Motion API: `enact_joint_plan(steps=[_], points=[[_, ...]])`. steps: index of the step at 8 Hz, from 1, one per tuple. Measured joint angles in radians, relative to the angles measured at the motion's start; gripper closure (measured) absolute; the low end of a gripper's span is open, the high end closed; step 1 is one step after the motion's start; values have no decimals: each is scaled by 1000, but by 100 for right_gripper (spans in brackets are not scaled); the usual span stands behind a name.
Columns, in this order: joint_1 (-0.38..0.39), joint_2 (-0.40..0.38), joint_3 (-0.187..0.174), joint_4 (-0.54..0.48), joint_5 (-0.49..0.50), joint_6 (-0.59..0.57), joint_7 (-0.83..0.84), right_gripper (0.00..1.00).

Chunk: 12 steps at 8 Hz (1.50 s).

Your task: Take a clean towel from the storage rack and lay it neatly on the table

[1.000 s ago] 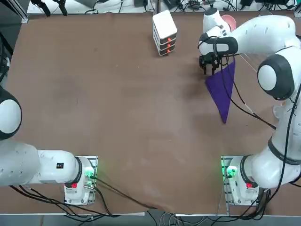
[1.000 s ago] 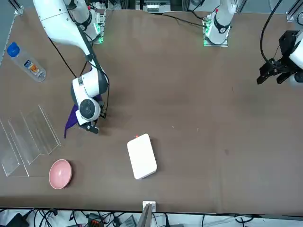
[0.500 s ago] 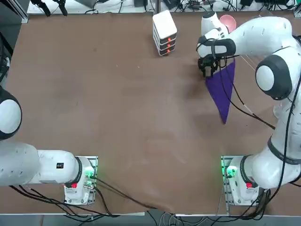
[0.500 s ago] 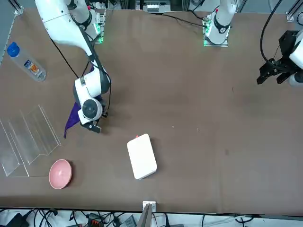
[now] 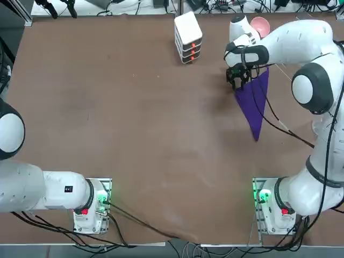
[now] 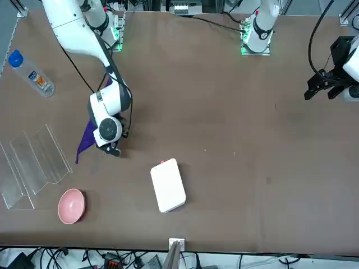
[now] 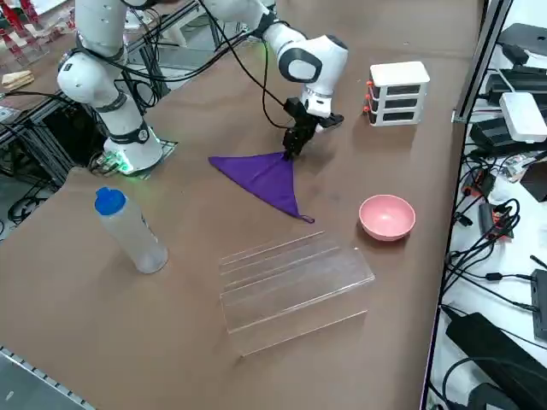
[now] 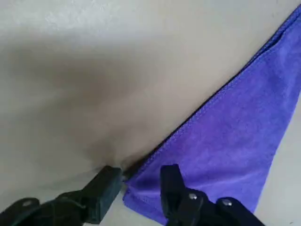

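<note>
Top view: the right claw [image 5: 237, 83] is over the far right part of the bench [image 5: 156, 134]. The towel [image 5: 251, 105], a deep purple triangle, extends from just beside the claw toward the arm bases. The pink bowl [image 5: 260, 26] lies beyond the claw, partly covered by the arm; the white stacked box [image 5: 188, 37] stands to the claw's left and farther out, orange marks visible.

Front view: the arm hides much of the towel. The storage rack [image 6: 33, 168], largely masked by the arm overhead, here appears as clear sheets off to the claw's picture-left side, as does a blue-capped bottle [image 6: 32, 74], farther away.

Right side view: the towel's whole spread on the bench is exposed, with a small loop at the corner nearest the rack. Rack and bottle are well apart from the claw.

Right wrist view: only here is the claw's state plain. It is spread, one towel corner between its fingers [image 8: 173, 188], not pinched.
</note>
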Motion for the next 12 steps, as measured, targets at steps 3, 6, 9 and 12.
enact_joint_plan(steps=[3,6,9,12], points=[[-1,0,-1,-7,0,-3,0,67],[-3,-1,-1,-7,0,-3,-2,92],[-5,-2,-1,-7,0,-3,-5,94],[-10,-8,-3,-5,0,-8,-12,94]])
